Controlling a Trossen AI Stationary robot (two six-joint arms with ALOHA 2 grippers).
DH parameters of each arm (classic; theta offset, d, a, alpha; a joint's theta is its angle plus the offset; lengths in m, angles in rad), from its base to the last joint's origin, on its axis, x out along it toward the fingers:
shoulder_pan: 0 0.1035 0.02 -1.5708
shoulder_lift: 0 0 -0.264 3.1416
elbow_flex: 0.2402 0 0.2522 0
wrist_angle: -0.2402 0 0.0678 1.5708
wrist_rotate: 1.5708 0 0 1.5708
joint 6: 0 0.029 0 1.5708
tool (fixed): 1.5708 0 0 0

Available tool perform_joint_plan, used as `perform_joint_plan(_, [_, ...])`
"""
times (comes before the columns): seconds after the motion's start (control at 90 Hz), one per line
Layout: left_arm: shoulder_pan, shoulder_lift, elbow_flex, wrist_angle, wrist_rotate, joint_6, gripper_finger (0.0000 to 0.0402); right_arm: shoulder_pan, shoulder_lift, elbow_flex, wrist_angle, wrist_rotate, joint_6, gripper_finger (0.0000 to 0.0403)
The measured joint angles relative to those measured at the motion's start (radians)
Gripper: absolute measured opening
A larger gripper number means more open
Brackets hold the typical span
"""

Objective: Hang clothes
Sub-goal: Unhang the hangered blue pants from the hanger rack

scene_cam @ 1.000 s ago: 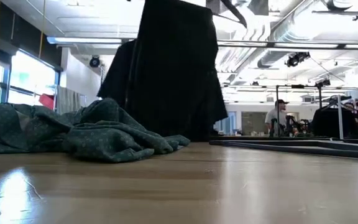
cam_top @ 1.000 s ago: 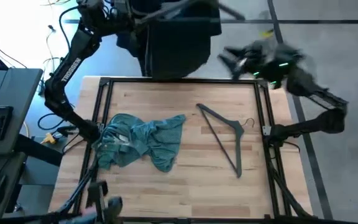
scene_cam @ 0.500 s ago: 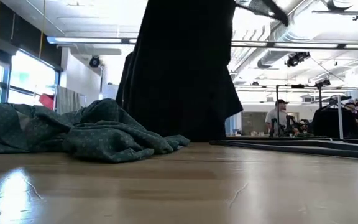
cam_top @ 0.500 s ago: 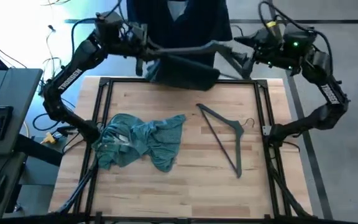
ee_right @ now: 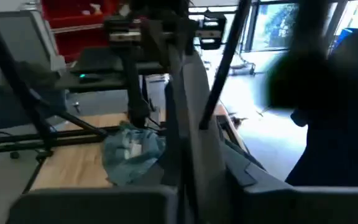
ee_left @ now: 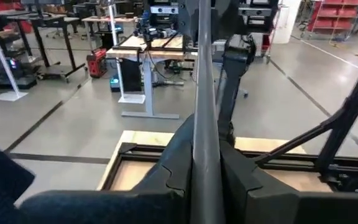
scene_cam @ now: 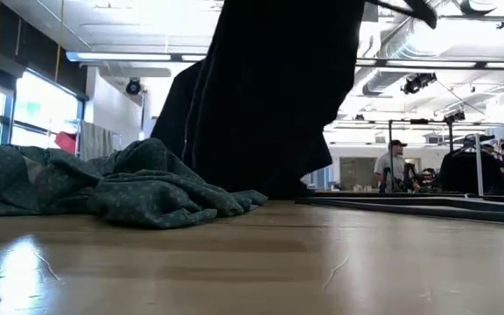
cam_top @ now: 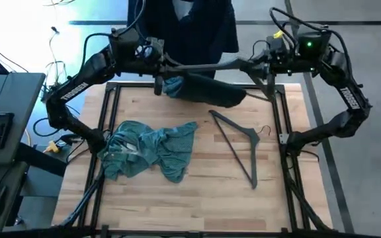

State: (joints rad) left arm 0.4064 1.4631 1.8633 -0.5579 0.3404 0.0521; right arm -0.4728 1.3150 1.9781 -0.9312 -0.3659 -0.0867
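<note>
Between left gripper (cam_top: 159,63) and right gripper (cam_top: 253,66), both clenched on its grey hanger, hangs the black garment (cam_top: 207,89).

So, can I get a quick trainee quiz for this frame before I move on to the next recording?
1. True or false: the teal shirt hangs off the edge of the table.
2. What lies on the table's right half? A) a spare hanger B) a keyboard C) a folded towel
3. Which tool is clamped on the grey bar carrying the black garment: the left tool, the right tool, or both?

Key: 1 false, it lies crumpled on the tabletop; 2 A; 3 both, one at each end.
</note>
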Motion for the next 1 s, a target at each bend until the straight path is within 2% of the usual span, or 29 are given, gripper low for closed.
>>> perform_joint_plan(0.1, [-0.032,-0.022,0.0,0.057,-0.047,-0.007,0.0035,0.033,-0.011,0.013,0.114,0.003,0.051,0.0024])
perform_joint_plan(0.244, [-0.07,-0.05,0.0,0.201,-0.041,-0.02,0.0037,0.107,-0.001,0.079,0.31,0.02,0.098,0.0024])
perform_joint_plan(0.344, [-0.089,-0.082,0.001,0.226,-0.029,-0.02,0.0039,0.143,0.021,0.104,0.391,0.028,0.119,0.0024])
perform_joint_plan(0.444, [-0.095,-0.114,0.003,0.1,-0.064,0.024,0.004,0.168,0.037,0.108,0.366,0.105,0.12,0.0024])
perform_joint_plan(0.567, [-0.095,-0.124,0.003,-0.129,-0.232,0.083,0.0046,0.178,0.056,0.1,0.275,0.212,0.132,0.0024])
perform_joint_plan(0.656, [-0.096,-0.131,0.003,-0.274,-0.32,0.067,0.0054,0.186,0.08,0.098,0.245,0.257,0.154,0.0024])
perform_joint_plan(0.856, [-0.091,-0.127,0.002,-0.448,-0.349,-0.084,0.0084,0.187,0.088,0.097,0.198,0.323,0.185,0.0024])
perform_joint_plan(0.922, [-0.09,-0.142,-0.004,-0.518,-0.374,-0.07,0.0093,0.17,0.074,0.103,0.168,0.302,0.166,0.0024])
perform_joint_plan(1.0, [-0.092,-0.149,0.002,-0.469,-0.397,0.006,0.0101,0.166,0.064,0.111,0.129,0.31,0.151,0.0024])
